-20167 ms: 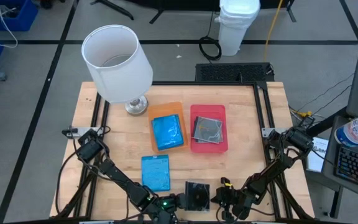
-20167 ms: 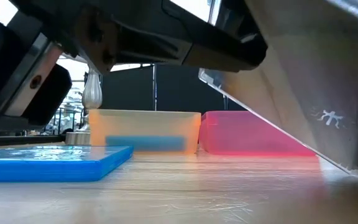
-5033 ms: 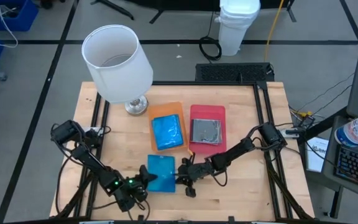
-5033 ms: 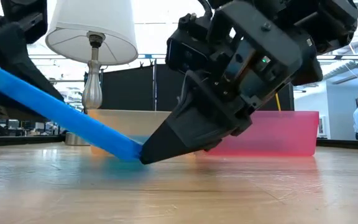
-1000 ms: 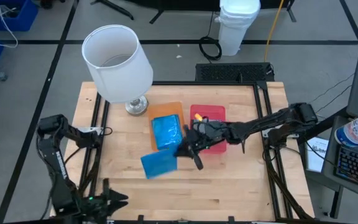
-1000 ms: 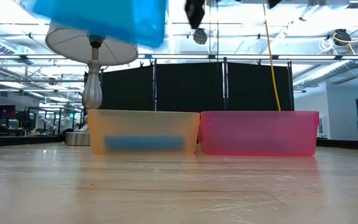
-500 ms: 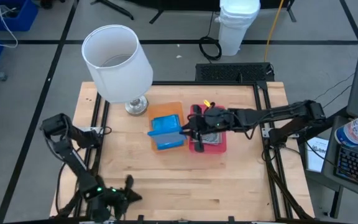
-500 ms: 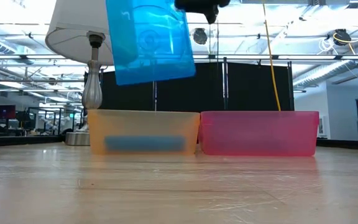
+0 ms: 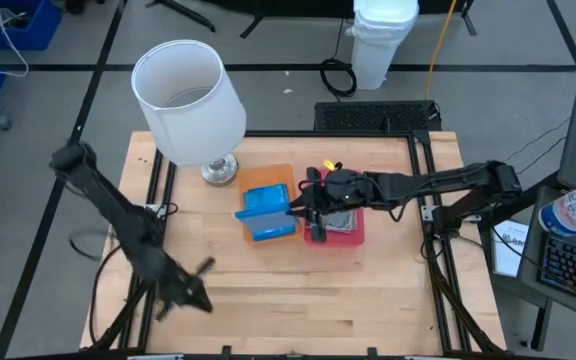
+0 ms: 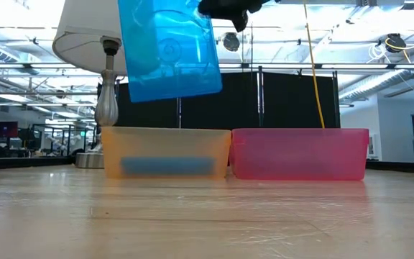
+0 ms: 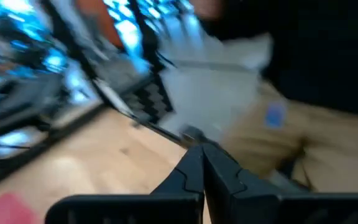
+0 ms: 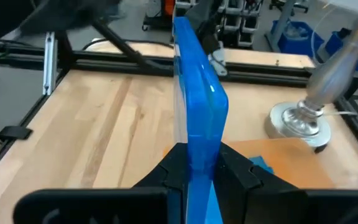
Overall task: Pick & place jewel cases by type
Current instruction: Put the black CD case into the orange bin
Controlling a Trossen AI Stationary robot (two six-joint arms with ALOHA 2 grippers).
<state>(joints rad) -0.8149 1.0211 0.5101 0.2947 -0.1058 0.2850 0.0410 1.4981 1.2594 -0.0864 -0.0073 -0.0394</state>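
Since twenty seconds ago we see the dark case gone from the table's front edge, and one lies in the red tray [image 9: 358,232]. The blue case [image 9: 264,203] that lay flat on the table [image 9: 388,290] is now held on edge in the air above the orange tray [image 9: 280,172], pinched by our right gripper [image 9: 295,205]. Our left gripper [image 9: 200,284], fingers together, has withdrawn to the table's front left.
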